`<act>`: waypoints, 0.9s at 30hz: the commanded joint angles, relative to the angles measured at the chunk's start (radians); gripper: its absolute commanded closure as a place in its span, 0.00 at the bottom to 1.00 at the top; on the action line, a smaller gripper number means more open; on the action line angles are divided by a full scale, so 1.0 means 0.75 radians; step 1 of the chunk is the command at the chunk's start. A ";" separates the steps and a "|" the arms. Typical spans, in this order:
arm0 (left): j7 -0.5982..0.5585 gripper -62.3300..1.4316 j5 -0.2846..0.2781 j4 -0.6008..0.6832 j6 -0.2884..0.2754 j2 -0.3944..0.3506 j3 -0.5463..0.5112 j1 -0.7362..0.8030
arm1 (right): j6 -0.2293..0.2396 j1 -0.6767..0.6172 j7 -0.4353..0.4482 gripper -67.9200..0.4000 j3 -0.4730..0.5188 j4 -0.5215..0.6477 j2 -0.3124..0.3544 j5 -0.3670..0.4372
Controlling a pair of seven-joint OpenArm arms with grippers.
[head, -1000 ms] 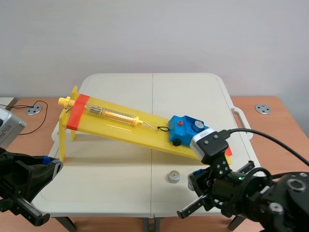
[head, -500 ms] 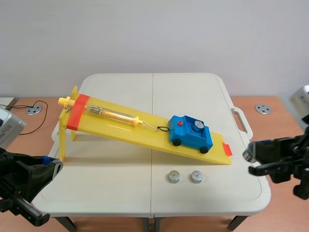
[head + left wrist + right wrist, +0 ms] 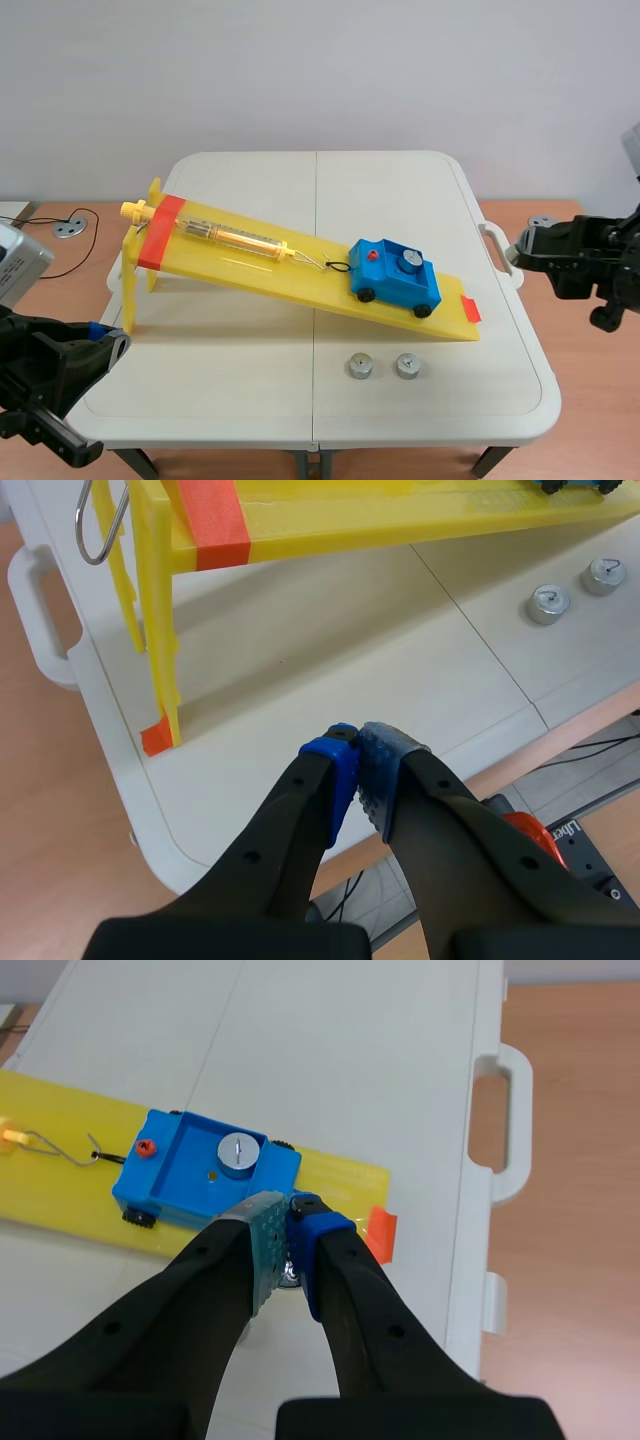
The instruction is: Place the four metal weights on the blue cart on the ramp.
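Clenched on nothing: left gripper [image 3: 358, 742]; on a metal weight: right gripper [image 3: 288, 1208]. Lower centre, the weights [image 3: 360, 366] look small, dense, slick; I'd pinch one across its round side.

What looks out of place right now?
Nothing tipped or damaged. Four round metal weights show: one in the blue plastic cart on the yellow ramp, two on the white table in front of it. The fourth is at my right gripper's fingertips.
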 commanded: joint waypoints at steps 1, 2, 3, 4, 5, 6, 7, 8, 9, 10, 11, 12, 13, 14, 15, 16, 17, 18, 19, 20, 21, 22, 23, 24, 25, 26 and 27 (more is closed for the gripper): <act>-0.128 0.93 -0.069 0.062 -0.033 0.007 -0.018 -0.007 | 0.051 0.148 0.162 0.98 -0.041 0.002 -0.004 0.065; -0.128 0.93 -0.069 0.062 -0.033 0.007 -0.018 -0.007 | 0.052 0.173 0.165 0.98 -0.049 -0.022 -0.016 0.060; -0.128 0.93 -0.069 0.062 -0.033 0.007 -0.018 -0.007 | 0.052 0.197 0.166 0.98 -0.059 -0.045 -0.027 0.054; -0.128 0.93 -0.069 0.062 -0.033 0.007 -0.018 -0.007 | 0.052 0.221 0.166 0.98 -0.070 -0.066 -0.039 0.048; -0.128 0.93 -0.069 0.062 -0.033 0.007 -0.018 -0.007 | 0.052 0.243 0.170 0.98 -0.082 -0.085 -0.048 0.036; -0.128 0.93 -0.069 0.062 -0.033 0.007 -0.018 -0.007 | 0.052 0.266 0.176 0.98 -0.096 -0.104 -0.059 0.024; -0.128 0.93 -0.069 0.062 -0.033 0.007 -0.018 -0.007 | 0.052 0.285 0.182 0.98 -0.108 -0.121 -0.068 0.018; -0.128 0.93 -0.069 0.062 -0.033 0.007 -0.018 -0.007 | 0.058 0.305 0.188 0.98 -0.121 -0.138 -0.077 0.009; -0.128 0.93 -0.069 0.062 -0.033 0.007 -0.018 -0.007 | 0.069 0.323 0.191 0.98 -0.130 -0.154 -0.087 -0.002; -0.128 0.93 -0.069 0.062 -0.033 0.007 -0.018 -0.007 | 0.078 0.343 0.193 0.98 -0.140 -0.172 -0.098 -0.004; -0.128 0.93 -0.069 0.062 -0.033 0.007 -0.018 -0.007 | 0.078 0.362 0.195 0.98 -0.149 -0.191 -0.107 -0.005; -0.128 0.93 -0.069 0.062 -0.033 0.007 -0.018 -0.007 | 0.079 0.379 0.196 0.98 -0.158 -0.209 -0.117 -0.006; -0.128 0.93 -0.069 0.062 -0.033 0.007 -0.018 -0.007 | 0.081 0.395 0.196 0.98 -0.164 -0.227 -0.127 -0.006; -0.128 0.93 -0.069 0.062 -0.033 0.007 -0.018 -0.007 | 0.082 0.408 0.197 0.98 -0.171 -0.246 -0.135 -0.006; -0.128 0.93 -0.069 0.062 -0.033 0.007 -0.018 -0.007 | 0.082 0.423 0.199 0.98 -0.176 -0.265 -0.145 -0.007; -0.128 0.93 -0.069 0.062 -0.033 0.007 -0.018 -0.007 | 0.082 0.436 0.201 0.98 -0.179 -0.283 -0.153 -0.015; -0.128 0.93 -0.069 0.062 -0.033 0.007 -0.018 -0.007 | 0.082 0.448 0.201 0.98 -0.183 -0.300 -0.161 -0.023; -0.128 0.93 -0.069 0.062 -0.033 0.007 -0.018 -0.007 | 0.082 0.457 0.208 0.98 -0.185 -0.313 -0.167 -0.033; -0.128 0.93 -0.069 0.062 -0.033 0.007 -0.018 -0.007 | 0.082 0.467 0.209 0.98 -0.186 -0.327 -0.172 -0.036; -0.128 0.93 -0.069 0.062 -0.033 0.007 -0.018 -0.007 | 0.082 0.474 0.212 0.98 -0.186 -0.340 -0.176 -0.036; -0.128 0.93 -0.069 0.062 -0.033 0.007 -0.018 -0.007 | 0.082 0.479 0.218 0.98 -0.186 -0.350 -0.182 -0.036; -0.128 0.93 -0.069 0.062 -0.033 0.007 -0.018 -0.007 | 0.082 0.487 0.221 0.98 -0.186 -0.362 -0.186 -0.038; -0.128 0.93 -0.069 0.062 -0.033 0.007 -0.018 -0.007 | 0.081 0.494 0.221 0.98 -0.186 -0.375 -0.190 -0.041; -0.129 0.93 -0.069 0.062 -0.033 0.007 -0.018 -0.007 | 0.082 0.502 0.223 0.98 -0.186 -0.390 -0.195 -0.041; -0.129 0.93 -0.069 0.062 -0.033 0.007 -0.018 -0.007 | 0.082 0.510 0.227 0.98 -0.186 -0.405 -0.198 -0.043; -0.129 0.93 -0.069 0.062 -0.033 0.007 -0.018 -0.007 | 0.082 0.519 0.231 0.98 -0.187 -0.423 -0.204 -0.051; -0.129 0.93 -0.069 0.062 -0.033 0.007 -0.018 -0.007 | 0.083 0.531 0.235 0.98 -0.186 -0.441 -0.209 -0.062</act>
